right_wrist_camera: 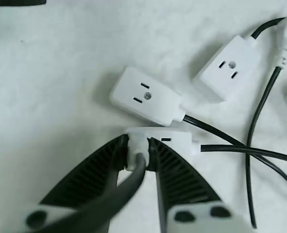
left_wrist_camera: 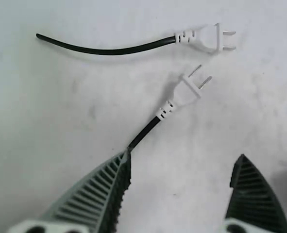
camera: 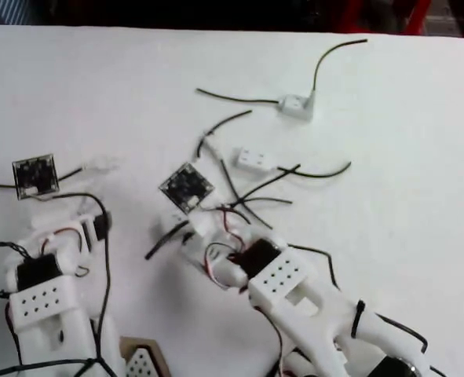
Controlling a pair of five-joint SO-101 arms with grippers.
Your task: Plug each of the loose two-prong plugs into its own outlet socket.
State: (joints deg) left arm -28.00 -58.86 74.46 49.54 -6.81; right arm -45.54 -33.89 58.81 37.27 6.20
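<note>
In the right wrist view my right gripper (right_wrist_camera: 137,145) is shut on a white plug (right_wrist_camera: 136,145) with a black cord, held against the end of a white outlet socket (right_wrist_camera: 175,138). Two more white outlet sockets (right_wrist_camera: 145,94) (right_wrist_camera: 228,63) lie just beyond, faces up. In the left wrist view my left gripper (left_wrist_camera: 182,155) is open above the table. Ahead of it lies a white two-prong plug (left_wrist_camera: 189,90) whose black cord runs back to one finger (left_wrist_camera: 109,189). A second loose plug (left_wrist_camera: 206,40) lies farther off. The high view shows two sockets (camera: 255,159) (camera: 297,104) at the centre right.
Several loose black cords (camera: 247,196) cross the middle of the white table (camera: 404,157). Small square circuit boards (camera: 34,174) (camera: 186,187) sit above each arm's wrist. A cardboard piece (camera: 141,357) lies at the front edge. The left arm (camera: 43,298) and right arm (camera: 286,279) stand apart.
</note>
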